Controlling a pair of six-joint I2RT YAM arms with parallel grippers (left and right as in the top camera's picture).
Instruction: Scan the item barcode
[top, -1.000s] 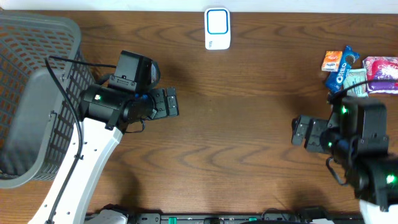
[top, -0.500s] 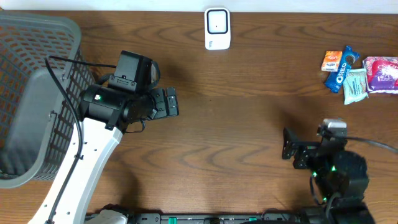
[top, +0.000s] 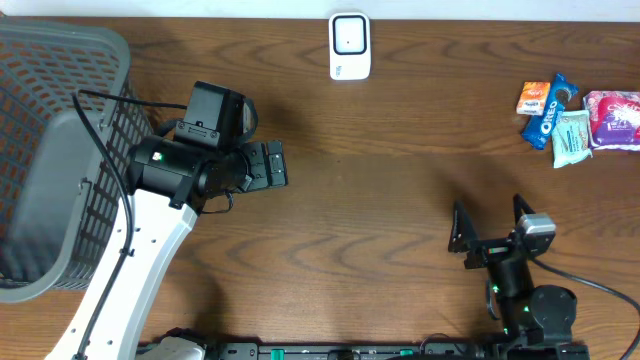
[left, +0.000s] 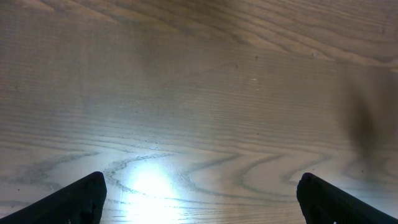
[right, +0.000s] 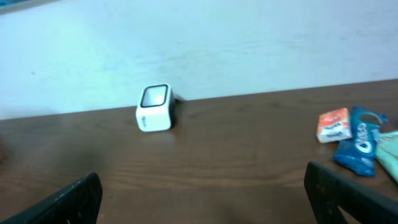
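The white barcode scanner (top: 349, 45) stands at the table's far edge, and the right wrist view shows it (right: 154, 108) against the wall. Snack items lie at the far right: an orange packet (top: 537, 98), a blue Oreo pack (top: 553, 112), a teal packet (top: 571, 137) and a pink packet (top: 612, 119). My right gripper (top: 490, 222) is near the front edge, open and empty, facing the far side, well short of the packets. My left gripper (top: 275, 164) hangs open over bare wood (left: 199, 93) at centre left, holding nothing.
A grey mesh basket (top: 50, 150) fills the left end of the table, beside my left arm. The Oreo pack (right: 359, 146) and orange packet (right: 334, 124) sit at the right edge of the right wrist view.
My right arm has drawn back toward the front edge and turned to face the far side. The left arm has not moved, and both grippers stay open.
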